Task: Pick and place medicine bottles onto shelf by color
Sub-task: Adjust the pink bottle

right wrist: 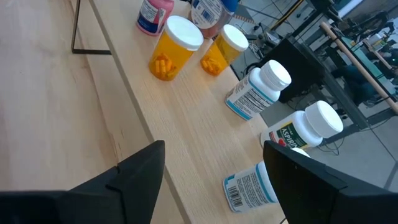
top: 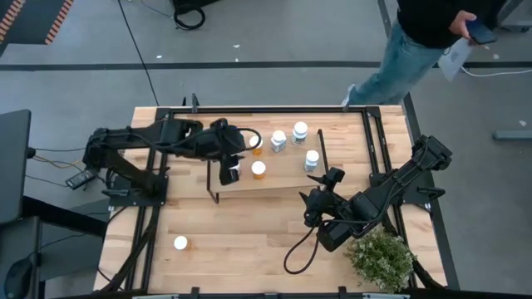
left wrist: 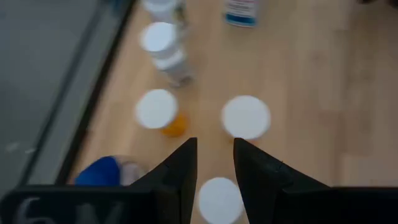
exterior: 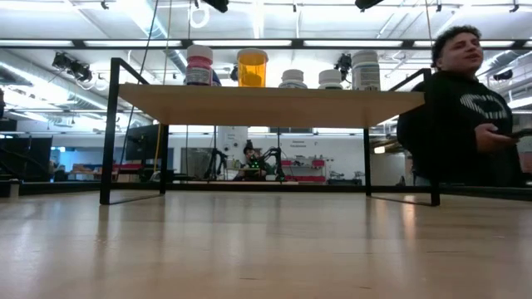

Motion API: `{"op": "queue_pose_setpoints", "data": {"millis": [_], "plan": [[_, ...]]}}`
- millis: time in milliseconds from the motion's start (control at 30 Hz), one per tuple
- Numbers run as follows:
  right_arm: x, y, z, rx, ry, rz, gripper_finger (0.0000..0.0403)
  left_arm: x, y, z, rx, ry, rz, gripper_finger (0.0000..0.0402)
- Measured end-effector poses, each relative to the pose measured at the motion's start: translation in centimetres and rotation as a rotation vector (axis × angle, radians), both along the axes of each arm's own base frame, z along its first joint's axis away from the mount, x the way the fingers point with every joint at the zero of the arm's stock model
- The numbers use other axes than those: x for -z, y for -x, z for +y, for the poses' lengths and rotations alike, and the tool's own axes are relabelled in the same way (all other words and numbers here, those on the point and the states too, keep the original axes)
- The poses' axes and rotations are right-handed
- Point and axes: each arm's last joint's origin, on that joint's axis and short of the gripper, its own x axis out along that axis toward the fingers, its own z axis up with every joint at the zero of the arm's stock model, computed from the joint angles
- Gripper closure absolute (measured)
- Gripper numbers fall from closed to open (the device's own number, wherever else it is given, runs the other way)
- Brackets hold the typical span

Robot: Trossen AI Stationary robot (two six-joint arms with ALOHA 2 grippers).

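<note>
High view puts the left gripper (top: 230,174) over the near left end of the low light-wood shelf with thin black metal end frames (top: 287,178), while the right gripper (top: 320,202) waits just off the shelf's near right corner, its fingers spread wide and holding nothing. Seven bottles stand upright on the board: a white-capped orange-bodied medicine bottle (top: 258,169) just beside the left gripper, a second orange one (top: 255,142) behind it, and white-bodied bottles (top: 278,139) farther right. One lone white-capped bottle (top: 180,242) stands on the wooden tabletop (top: 249,232), well apart from the shelf, toward the near left corner, so the left arm is plainly the nearer one for it. In the left wrist view the dark fingers (left wrist: 180,171) stand partly apart, with a white cap (left wrist: 219,199) showing in the gap below them; whether they touch it cannot be told. That bottle's long axis is vertical, so a straight lift or release suits it.
</note>
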Motion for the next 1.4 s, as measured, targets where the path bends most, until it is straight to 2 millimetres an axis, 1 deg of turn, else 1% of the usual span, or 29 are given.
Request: {"op": "queue_pose_setpoints", "data": {"millis": [100, 167, 333, 400, 500, 667, 833, 1200, 1400], "plan": [[0.0, 0.0, 0.0, 0.0, 0.0, 0.0, 0.0122, 0.1, -0.1, 0.9, 0.039, 0.036, 0.017, 0.0292], [0.0, 0.0, 0.0, 0.0, -0.001, -0.001, 0.0122, 0.5, -0.4, 1.5, 0.042, 0.049, 0.049, 0.0291], [0.0, 0.0, 0.0, 0.0, 0.0, 0.0, 0.0122, 2.9, -1.9, 2.4, 0.041, 0.078, 0.19, 0.0286], [0.0, 0.0, 0.0, 0.0, 0.0, 0.0, 0.0122, 3.9, -2.5, 2.4, 0.067, 0.068, 0.247, 0.0285], [0.0, 0.0, 0.0, 0.0, -0.001, 0.001, 0.0122, 4.8, -3.2, 2.4, 0.092, 0.057, 0.291, 0.0287], [0.0, 0.0, 0.0, -0.001, -0.003, 0.003, 0.0122, 5.2, -3.8, 2.5, 0.094, 0.053, 0.292, 0.0289], [0.0, 0.0, 0.0, -0.001, -0.002, 0.003, 0.0122, 5.4, -4.0, 2.5, 0.094, 0.053, 0.292, 0.0285], [0.0, 0.0, 0.0, -0.002, -0.009, 0.007, 0.0122, 5.7, -3.3, 2.5, 0.069, 0.072, 0.365, 0.0294], [0.0, 0.0, 0.0, -0.002, -0.009, 0.007, 0.0122, 5.6, -3.2, 2.4, 0.066, 0.075, 0.365, 0.0294]]}}
